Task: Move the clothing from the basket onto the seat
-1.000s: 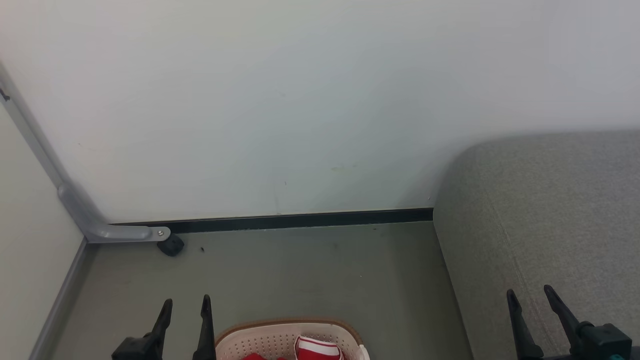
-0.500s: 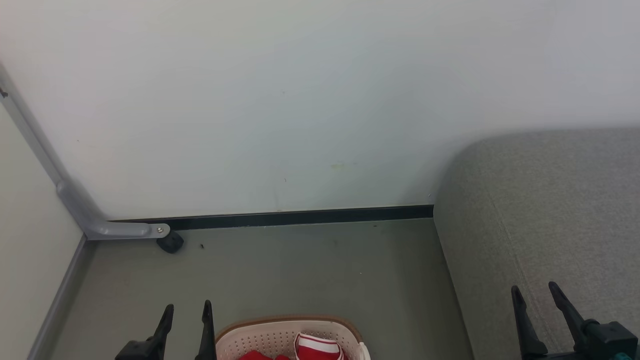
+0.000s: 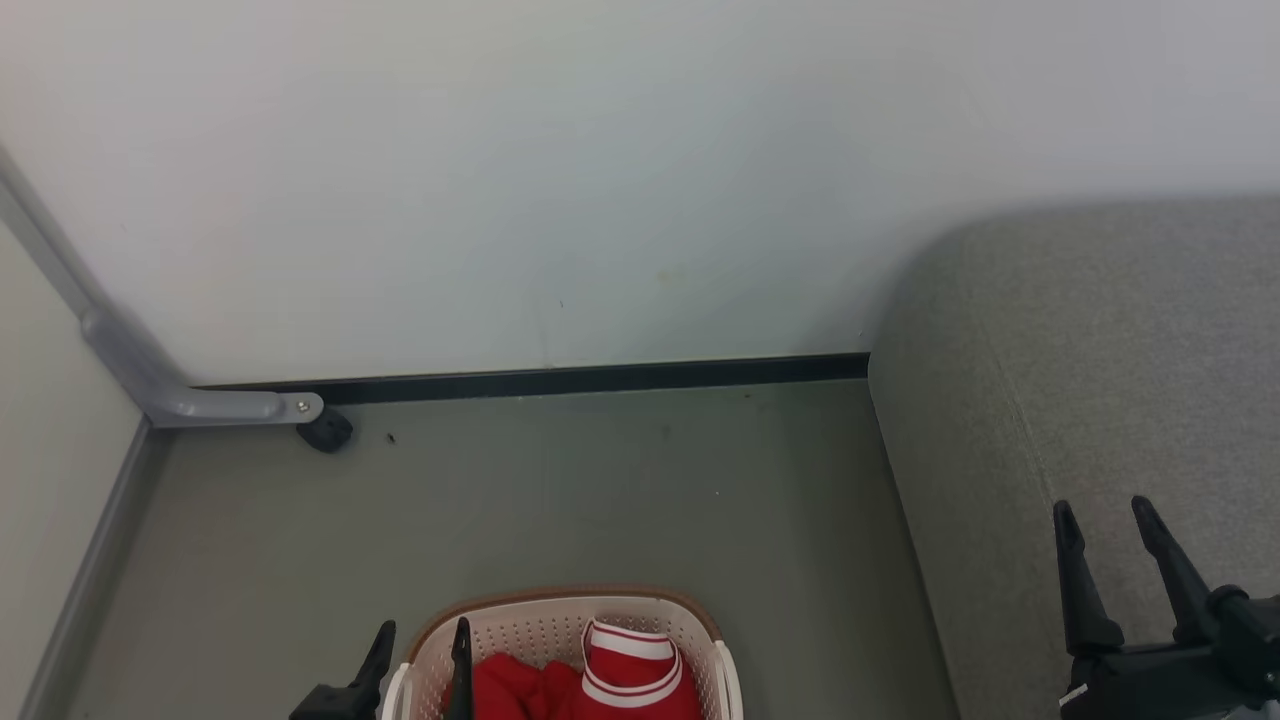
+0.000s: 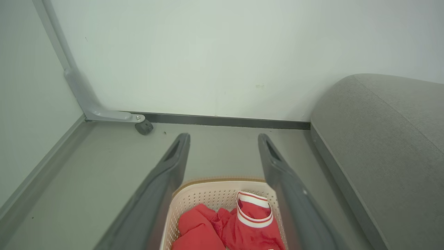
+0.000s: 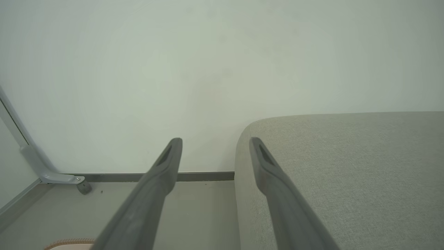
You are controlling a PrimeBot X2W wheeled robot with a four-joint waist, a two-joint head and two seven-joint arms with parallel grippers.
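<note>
The cream basket (image 3: 700, 645) with a brown rim stands on the floor at the bottom middle of the head view, holding the red clothing (image 3: 610, 680) with white stripes. My left gripper (image 3: 420, 640) is open over the basket's left rim, empty. In the left wrist view the basket (image 4: 204, 194) and clothing (image 4: 249, 222) lie between and below the spread fingers (image 4: 166, 180). The grey seat (image 3: 1090, 380) fills the right side. My right gripper (image 3: 1105, 520) is open above it, empty, as also seen in the right wrist view, where the gripper (image 5: 215, 146) hangs by the seat (image 5: 347, 166) corner.
A white wall with a dark baseboard (image 3: 600, 378) runs behind. A grey metal frame leg with a black caster (image 3: 325, 432) stands at the left corner. Bare grey floor (image 3: 600, 490) lies between the basket and the wall.
The head camera has tilted down, so the whole scene has shifted up and more of the basket and clothing shows. Both grippers stay open.
</note>
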